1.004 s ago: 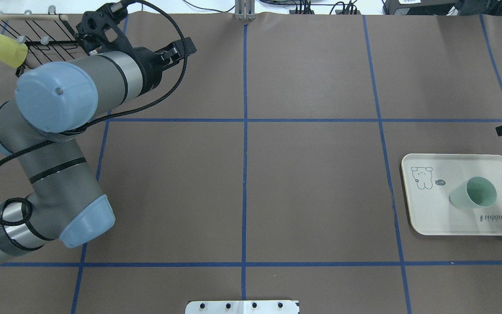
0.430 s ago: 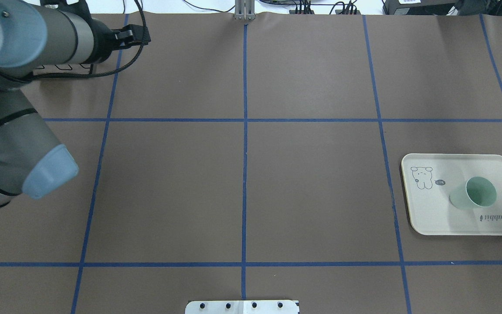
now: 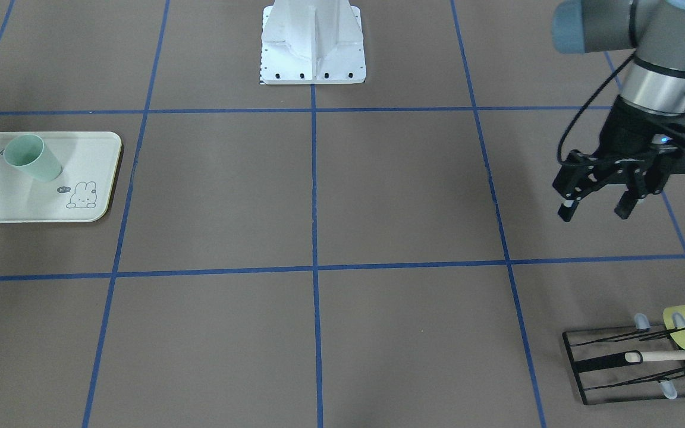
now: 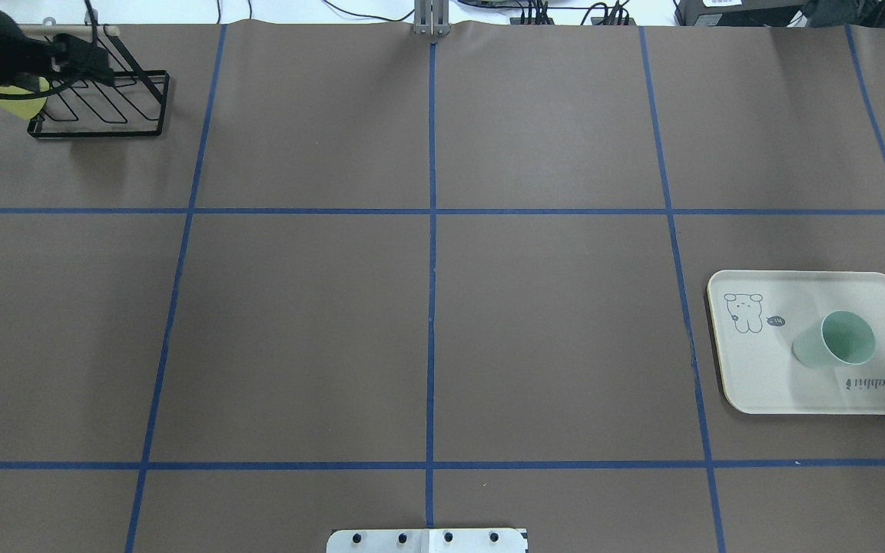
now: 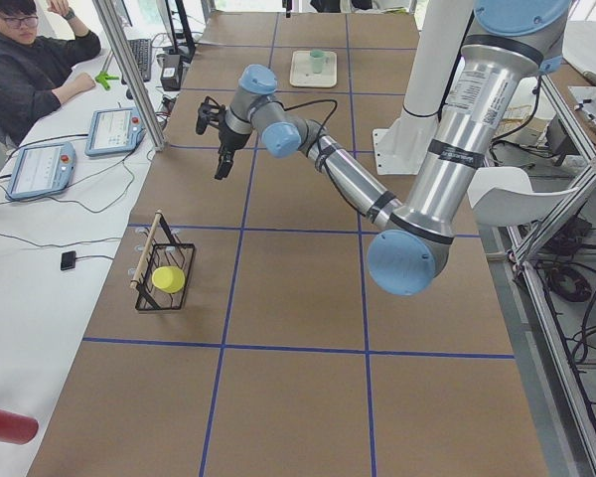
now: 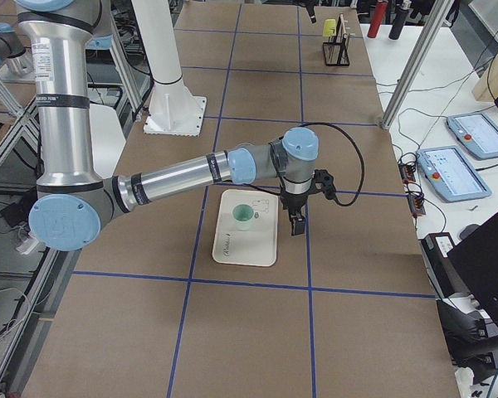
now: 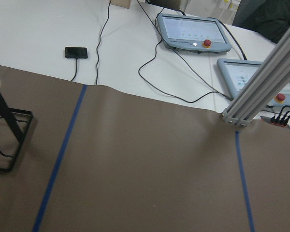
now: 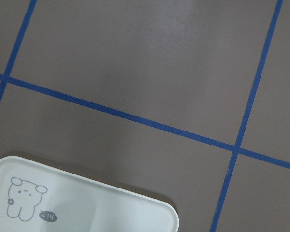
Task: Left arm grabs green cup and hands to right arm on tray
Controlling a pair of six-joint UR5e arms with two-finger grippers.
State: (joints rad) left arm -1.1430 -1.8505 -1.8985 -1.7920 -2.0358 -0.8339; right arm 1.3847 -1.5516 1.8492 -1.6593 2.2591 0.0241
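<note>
The left arm [image 5: 328, 164] has swung away from the middle of the surface toward the far left corner. The left hand [image 3: 594, 209] now hangs wide open and empty, near the wire rack [image 4: 104, 107]. The right hand [image 6: 297, 222] has slipped out of the overhead view, and its spread cannot be told. The green cup [image 4: 834, 342] stands unmoved on the tray [image 4: 742, 384] at the right, so the delivery looks finished and both arms appear to be clearing off.

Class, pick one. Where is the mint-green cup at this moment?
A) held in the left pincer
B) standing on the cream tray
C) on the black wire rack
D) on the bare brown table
B: the green cup stands inside the rim of the tray.
</note>
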